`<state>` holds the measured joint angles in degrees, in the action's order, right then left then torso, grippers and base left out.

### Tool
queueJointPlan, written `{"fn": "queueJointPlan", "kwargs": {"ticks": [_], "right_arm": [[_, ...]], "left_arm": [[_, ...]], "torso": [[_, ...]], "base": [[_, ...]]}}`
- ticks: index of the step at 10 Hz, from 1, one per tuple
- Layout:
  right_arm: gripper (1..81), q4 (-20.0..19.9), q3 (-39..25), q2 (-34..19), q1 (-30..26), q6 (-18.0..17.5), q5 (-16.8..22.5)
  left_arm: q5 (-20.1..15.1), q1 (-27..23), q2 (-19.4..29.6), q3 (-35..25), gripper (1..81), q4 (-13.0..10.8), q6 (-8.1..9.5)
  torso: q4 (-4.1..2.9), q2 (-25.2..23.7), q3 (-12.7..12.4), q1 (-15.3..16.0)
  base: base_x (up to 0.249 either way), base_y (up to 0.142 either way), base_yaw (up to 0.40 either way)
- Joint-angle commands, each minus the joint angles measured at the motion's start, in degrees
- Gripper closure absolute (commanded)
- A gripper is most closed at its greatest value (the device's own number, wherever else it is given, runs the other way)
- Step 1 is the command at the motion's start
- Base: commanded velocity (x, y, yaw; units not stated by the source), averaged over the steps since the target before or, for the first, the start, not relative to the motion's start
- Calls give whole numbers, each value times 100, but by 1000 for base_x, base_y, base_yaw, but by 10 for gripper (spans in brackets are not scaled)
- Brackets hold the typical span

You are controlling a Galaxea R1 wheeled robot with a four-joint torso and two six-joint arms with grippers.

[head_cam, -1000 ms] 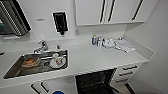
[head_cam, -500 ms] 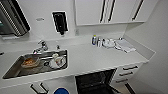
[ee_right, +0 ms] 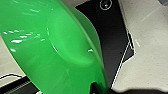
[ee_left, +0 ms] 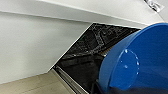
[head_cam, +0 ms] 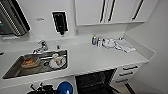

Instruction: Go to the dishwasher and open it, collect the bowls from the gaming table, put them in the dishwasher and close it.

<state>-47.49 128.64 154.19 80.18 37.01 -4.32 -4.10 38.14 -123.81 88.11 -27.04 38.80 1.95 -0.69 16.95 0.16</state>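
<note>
Head view looks down on a white counter (head_cam: 85, 58) with a sink (head_cam: 37, 63) holding dishes; under the counter the dishwasher (head_cam: 96, 82) stands open, dark inside, its door dropped forward. Just left of it, the left gripper (head_cam: 43, 89) carries a blue bowl (head_cam: 65, 88). Left wrist view has the blue bowl (ee_left: 140, 60) tilted on edge, hollow facing away from the camera, beside the rack (ee_left: 100, 40). Right wrist view: a green bowl (ee_right: 52, 45), also tilted, over the dark door (ee_right: 112, 37). Each gripper pinches its bowl's rim.
</note>
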Motion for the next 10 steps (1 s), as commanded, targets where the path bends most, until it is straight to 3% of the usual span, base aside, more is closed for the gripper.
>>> {"fn": "queueJointPlan", "kwargs": {"ticks": [1, 3, 10], "right_arm": [[811, -23, -50, -114, -147, -1, 484], [811, -14, -50, -114, -155, -1, 484], [811, 12, 20, 1, -146, -1, 484]], "left_arm": [[-241, -742, -118, 136, 811, 58, -13], [-548, -821, -435, 373, 811, 41, -13], [-574, -1102, -1348, 979, 811, 67, 5]], "torso": [[0, 0, 0, 0], [0, 0, 0, 0], [0, 0, 2, 0]], "base": [[0, 0, 0], [0, 0, 0], [0, 0, 0]]}}
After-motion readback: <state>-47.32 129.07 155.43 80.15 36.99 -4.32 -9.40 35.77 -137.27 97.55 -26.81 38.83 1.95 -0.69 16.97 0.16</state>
